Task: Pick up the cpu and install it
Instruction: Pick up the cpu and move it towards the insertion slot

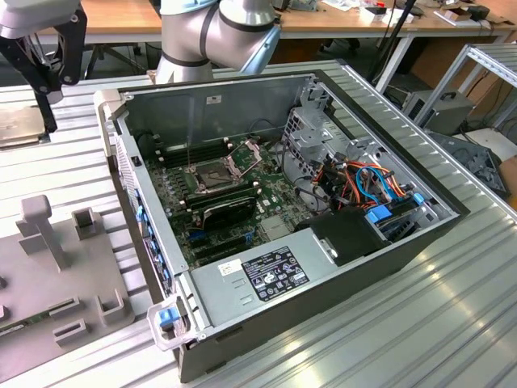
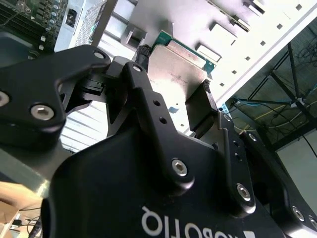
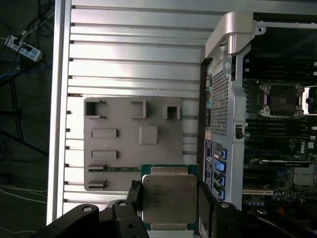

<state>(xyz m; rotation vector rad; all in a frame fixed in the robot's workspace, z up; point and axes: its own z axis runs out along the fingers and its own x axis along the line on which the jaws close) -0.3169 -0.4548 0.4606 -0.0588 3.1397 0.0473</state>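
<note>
The cpu (image 3: 168,196), a small flat square chip with a dull silver top and a green rim, sits clamped between my two black fingers (image 3: 134,194). My gripper (image 3: 169,198) is shut on it and holds it in the air over the near end of the grey fixture plate (image 3: 124,119), outside the computer case. In the second wrist view the cpu (image 2: 178,67) shows edge-gripped at the gripper (image 2: 176,72). In the exterior view the cpu (image 1: 18,125) hangs at the far left beside one finger (image 1: 48,109). The motherboard socket (image 1: 212,174) lies open with its metal frame (image 1: 246,153) lifted.
The open computer case (image 1: 388,242) lies on a ribbed aluminium table (image 1: 420,323). Inside are black memory sticks (image 1: 230,212), a labelled metal cover (image 1: 266,275) and orange and blue cables (image 1: 367,182). The arm's base (image 1: 210,32) stands behind the case. Grey blocks (image 1: 40,222) rise from the fixture plate.
</note>
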